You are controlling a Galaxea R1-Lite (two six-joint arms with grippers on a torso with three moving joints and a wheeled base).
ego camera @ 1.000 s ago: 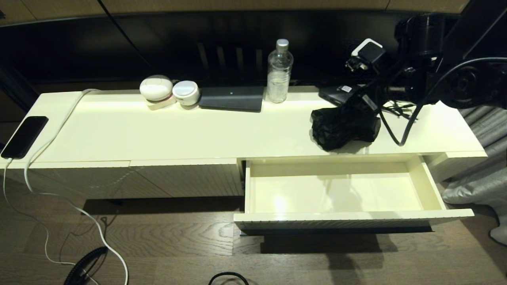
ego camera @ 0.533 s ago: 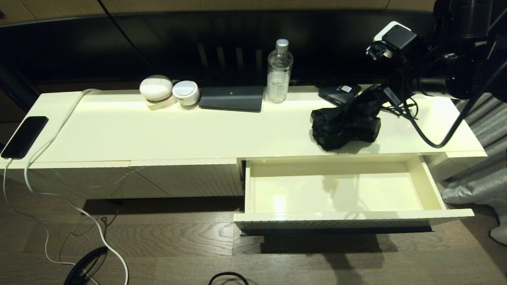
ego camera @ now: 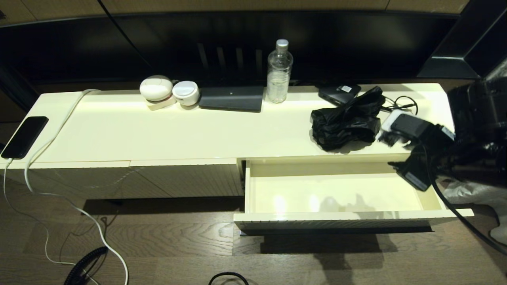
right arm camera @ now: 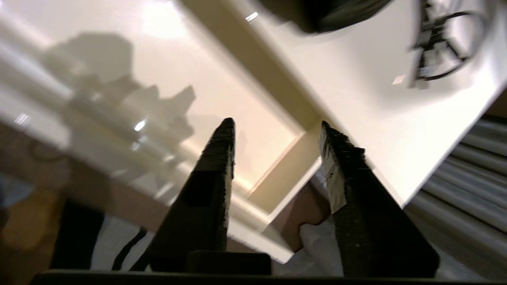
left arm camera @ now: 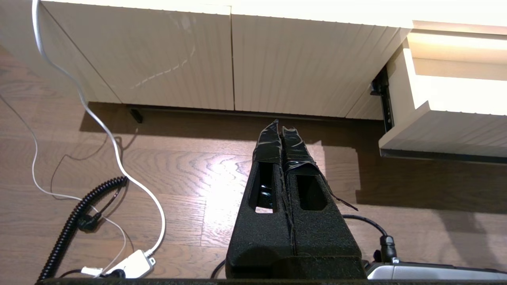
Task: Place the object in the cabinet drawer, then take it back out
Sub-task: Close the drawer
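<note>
The black plastic bag (ego camera: 344, 124) lies as a loose bundle on the cabinet top, just behind the open cabinet drawer (ego camera: 336, 194). The drawer's cream interior holds nothing. My right arm (ego camera: 471, 130) hangs low at the drawer's right end, forward and right of the bag. In the right wrist view the right gripper (right arm camera: 277, 124) is open with nothing between its fingers, above the drawer's right front corner (right arm camera: 277, 182), and the bag (right arm camera: 328, 16) shows at the frame's edge. My left gripper (left arm camera: 280, 124) is shut and parked low over the floor, left of the drawer front (left arm camera: 447, 134).
Along the back of the cabinet top stand a clear bottle (ego camera: 279, 71), a dark flat slab (ego camera: 231, 98), two white round devices (ego camera: 156, 88) and a small black box with a white label (ego camera: 340, 93). A thin black cable (ego camera: 400, 105) coils behind the bag. A phone (ego camera: 24, 136) lies far left.
My right arm has swung from above the back right of the cabinet top down and forward to the drawer's right end. The bag stays lying on the top.
</note>
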